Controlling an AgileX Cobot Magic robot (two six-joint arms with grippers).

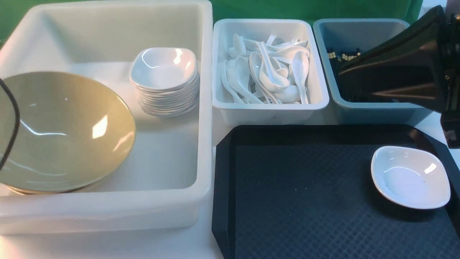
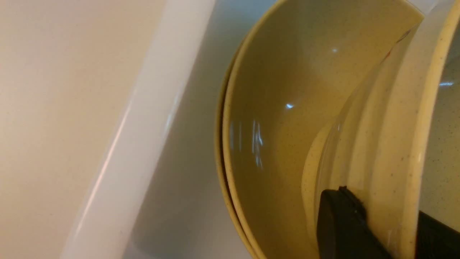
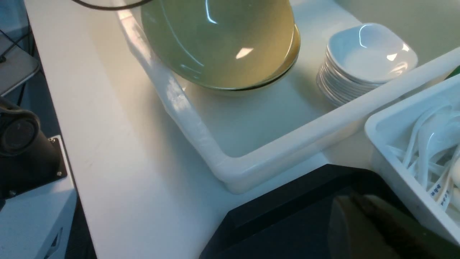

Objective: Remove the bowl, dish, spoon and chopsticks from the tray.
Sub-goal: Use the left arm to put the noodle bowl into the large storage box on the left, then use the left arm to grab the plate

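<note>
The olive-yellow bowl point(image 1: 68, 129) hangs tilted inside the white tub point(image 1: 205, 108), just above another such bowl point(image 2: 287, 108). My left gripper point(image 2: 388, 216) is shut on the held bowl's rim point(image 2: 413, 144), one finger on each side; it is out of the front view. The small white dish point(image 1: 409, 176) sits at the right end of the black tray point(image 1: 305, 201). My right gripper point(image 1: 341, 75) hovers over the grey-blue bin, fingers together point(image 3: 354, 201), nothing seen in them. No spoon or chopsticks show on the tray.
A stack of white dishes point(image 1: 165, 82) stands at the tub's back right. A white bin point(image 1: 269, 108) holds many spoons. The grey-blue bin point(image 1: 377, 111) holds chopsticks, partly hidden by my right arm. A black cable point(image 1: 14, 118) hangs at the far left.
</note>
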